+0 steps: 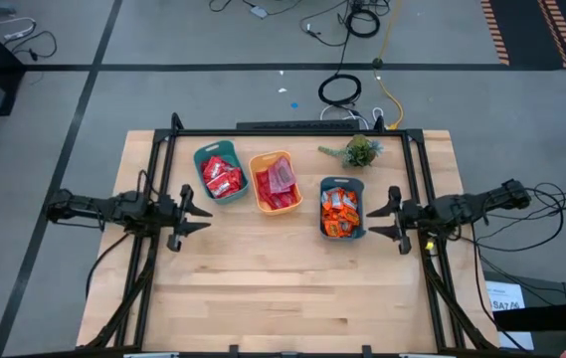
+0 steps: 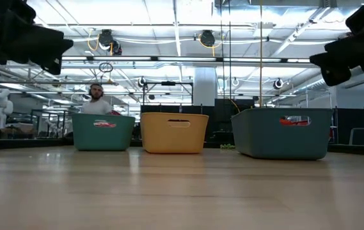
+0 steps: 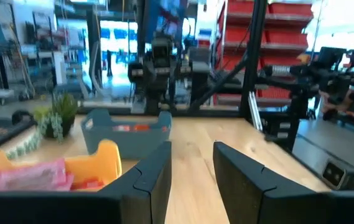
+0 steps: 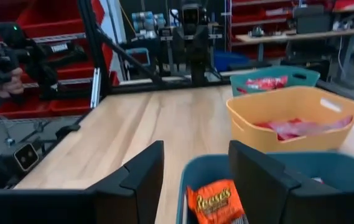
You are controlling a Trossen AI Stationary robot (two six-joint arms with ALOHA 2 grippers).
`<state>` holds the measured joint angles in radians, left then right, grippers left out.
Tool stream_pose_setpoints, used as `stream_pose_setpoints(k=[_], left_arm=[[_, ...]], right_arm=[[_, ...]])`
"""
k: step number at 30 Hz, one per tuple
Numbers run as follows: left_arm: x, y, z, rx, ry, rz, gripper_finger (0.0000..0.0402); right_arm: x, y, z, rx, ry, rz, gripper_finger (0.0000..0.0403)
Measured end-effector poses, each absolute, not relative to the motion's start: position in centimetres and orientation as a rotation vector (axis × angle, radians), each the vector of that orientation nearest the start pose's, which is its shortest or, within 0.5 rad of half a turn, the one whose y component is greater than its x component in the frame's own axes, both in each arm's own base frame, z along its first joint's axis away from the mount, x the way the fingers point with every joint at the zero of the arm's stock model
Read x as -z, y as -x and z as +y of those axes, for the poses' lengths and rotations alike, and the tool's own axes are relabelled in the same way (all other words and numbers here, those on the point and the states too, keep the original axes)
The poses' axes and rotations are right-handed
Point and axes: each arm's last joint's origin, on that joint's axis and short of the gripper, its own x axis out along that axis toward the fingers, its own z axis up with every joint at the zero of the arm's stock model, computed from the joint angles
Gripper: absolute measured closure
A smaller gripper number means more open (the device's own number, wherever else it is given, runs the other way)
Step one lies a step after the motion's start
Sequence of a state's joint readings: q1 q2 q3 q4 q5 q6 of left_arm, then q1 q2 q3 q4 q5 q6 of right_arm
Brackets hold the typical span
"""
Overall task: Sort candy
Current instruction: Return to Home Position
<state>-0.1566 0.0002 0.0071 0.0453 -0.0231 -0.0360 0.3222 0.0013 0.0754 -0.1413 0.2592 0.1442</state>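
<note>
Your candy sits in three bins across the far half of the desk (image 1: 283,288). There is red candy (image 1: 223,181) in the teal bin (image 1: 213,149). More red pieces and a pink packet (image 1: 281,175) lie in the orange bin (image 1: 266,156). The orange candy (image 1: 339,212) fills the dark blue bin (image 1: 342,182). Your left hand (image 1: 201,211) hovers above the desk just beside the teal bin, on its outer side, fingers partly open and holding nothing. Your right hand (image 1: 374,222) hangs just beside the dark blue bin, also on the outer side. Its fingers are partly open and empty, clear of the orange candy. A small plant (image 1: 360,151) stands behind that bin.
</note>
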Motion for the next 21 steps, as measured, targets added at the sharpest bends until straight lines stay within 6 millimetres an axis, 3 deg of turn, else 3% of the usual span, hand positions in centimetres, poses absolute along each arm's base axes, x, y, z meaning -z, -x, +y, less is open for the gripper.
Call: stream_pose_setpoints(k=[7, 21], left_arm=[[-17.0, -9.6, -1.4, 0.134, 0.026, -0.046, 0.0274], [-17.0, -9.6, -1.5, 0.134, 0.025, -0.045, 0.0274]], right_arm=[[-17.4, -9.3, 2.3, -0.063, -0.085, -0.066, 0.0231], [-17.3, -9.6, 0.4, 0.134, -0.080, -0.066, 0.0231]])
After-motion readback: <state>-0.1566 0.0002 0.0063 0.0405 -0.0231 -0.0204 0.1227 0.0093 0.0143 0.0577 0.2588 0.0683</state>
